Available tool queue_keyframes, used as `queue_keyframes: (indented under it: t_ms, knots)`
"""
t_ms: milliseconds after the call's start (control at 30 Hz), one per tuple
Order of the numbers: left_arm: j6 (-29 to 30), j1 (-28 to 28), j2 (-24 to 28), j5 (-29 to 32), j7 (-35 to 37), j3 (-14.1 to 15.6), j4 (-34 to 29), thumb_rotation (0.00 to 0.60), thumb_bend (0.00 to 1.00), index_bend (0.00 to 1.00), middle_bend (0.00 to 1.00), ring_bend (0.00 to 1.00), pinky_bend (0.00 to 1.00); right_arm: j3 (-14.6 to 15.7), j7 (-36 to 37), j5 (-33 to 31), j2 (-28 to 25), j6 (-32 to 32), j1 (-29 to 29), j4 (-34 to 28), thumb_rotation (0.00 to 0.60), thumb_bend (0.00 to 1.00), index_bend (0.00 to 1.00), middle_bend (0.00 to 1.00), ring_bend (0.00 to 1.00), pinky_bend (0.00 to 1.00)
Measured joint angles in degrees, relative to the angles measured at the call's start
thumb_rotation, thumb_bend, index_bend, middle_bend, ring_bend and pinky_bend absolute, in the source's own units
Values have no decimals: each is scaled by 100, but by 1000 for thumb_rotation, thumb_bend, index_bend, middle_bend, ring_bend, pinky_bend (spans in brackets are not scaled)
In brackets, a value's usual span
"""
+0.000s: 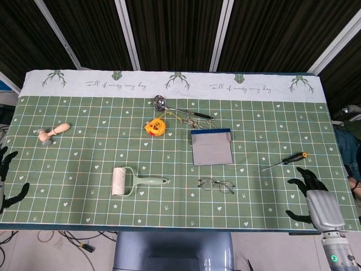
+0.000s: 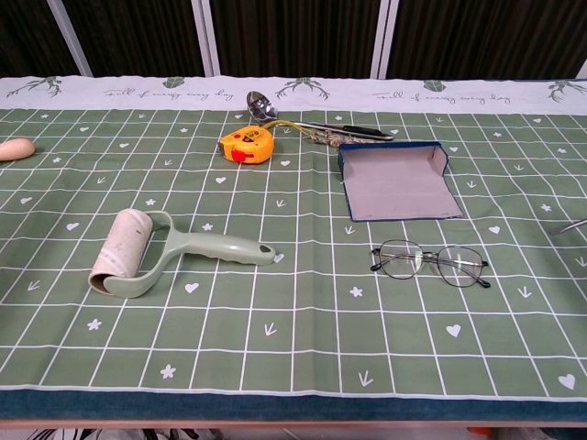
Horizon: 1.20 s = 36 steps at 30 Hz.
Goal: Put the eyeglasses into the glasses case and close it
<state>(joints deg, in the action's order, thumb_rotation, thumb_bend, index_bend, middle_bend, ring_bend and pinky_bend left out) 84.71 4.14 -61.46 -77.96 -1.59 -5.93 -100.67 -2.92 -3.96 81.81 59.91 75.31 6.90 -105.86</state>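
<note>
Thin-rimmed eyeglasses [image 1: 216, 184] [image 2: 429, 261] lie flat on the green cloth near the front, lenses up. Just behind them the blue glasses case [image 1: 211, 147] [image 2: 398, 181] lies open with its grey lining showing. My right hand [image 1: 312, 196] hovers over the table's front right corner, fingers spread and holding nothing, well right of the glasses. My left hand [image 1: 8, 179] shows only at the far left edge, open and off the table. The chest view shows neither hand.
A lint roller [image 1: 133, 182] lies front left, a yellow tape measure [image 1: 155, 126] left of the case and a ladle [image 1: 179, 110] behind it. A screwdriver [image 1: 284, 161] lies just ahead of my right hand. A wooden mallet [image 1: 52, 133] sits far left.
</note>
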Motion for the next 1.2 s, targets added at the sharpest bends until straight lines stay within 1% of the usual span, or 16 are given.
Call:
queue_keyframes:
  t_ms: [100, 133, 200, 233, 300, 433, 533, 633, 767, 933, 1200]
  knots:
    - [25, -6, -9, 4, 24, -10, -9, 600, 310, 104, 0, 0, 0, -233, 311, -542, -113, -860, 455, -59, 600, 288, 396, 108, 38, 216]
    - [27, -7, -11, 4, 18, -11, -4, 600, 310, 104, 0, 0, 0, -333, 390, -810, -137, -1211, 665, -60, 600, 289, 403, 108, 38, 213]
    - [18, -7, -12, 15, 14, -9, -2, 600, 310, 104, 0, 0, 0, -471, 434, -1243, -142, -1697, 998, -35, 600, 289, 424, 108, 38, 203]
    - [12, -6, -11, 25, 15, -10, -8, 600, 310, 104, 0, 0, 0, -569, 402, -1606, -114, -2001, 1267, 8, 600, 290, 434, 108, 38, 200]
    - [11, -4, -12, 28, 8, -11, -10, 600, 310, 104, 0, 0, 0, -650, 302, -1950, -54, -2213, 1531, 64, 600, 296, 463, 108, 38, 200]
    - [7, -2, -13, 43, -7, -14, -4, 600, 310, 103, 0, 0, 0, -763, -283, -2771, 278, -2538, 2171, 236, 600, 329, 492, 107, 37, 200]
    - [16, -3, -12, 49, 8, -23, -16, 600, 310, 103, 0, 0, 0, -774, -803, -3320, 629, -2620, 2536, 356, 600, 351, 503, 102, 35, 200]
    - [14, -2, -11, 58, -2, -25, -14, 600, 310, 103, 0, 0, 0, -760, -1214, -3830, 1010, -2617, 2794, 455, 600, 351, 514, 100, 34, 200]
    - [17, -1, -11, 70, 8, -35, -27, 600, 310, 103, 0, 0, 0, -722, -1607, -4296, 1480, -2453, 3054, 540, 600, 351, 515, 95, 32, 200]
    - [19, -3, -9, 68, 2, -30, -27, 600, 310, 103, 0, 0, 0, -666, -1941, -4538, 1914, -2111, 3257, 570, 600, 351, 517, 91, 31, 200]
    - [39, -6, -15, 30, -11, -19, -6, 600, 310, 103, 0, 0, 0, -604, -2304, -4611, 2379, -1557, 3394, 500, 600, 351, 529, 91, 31, 200]
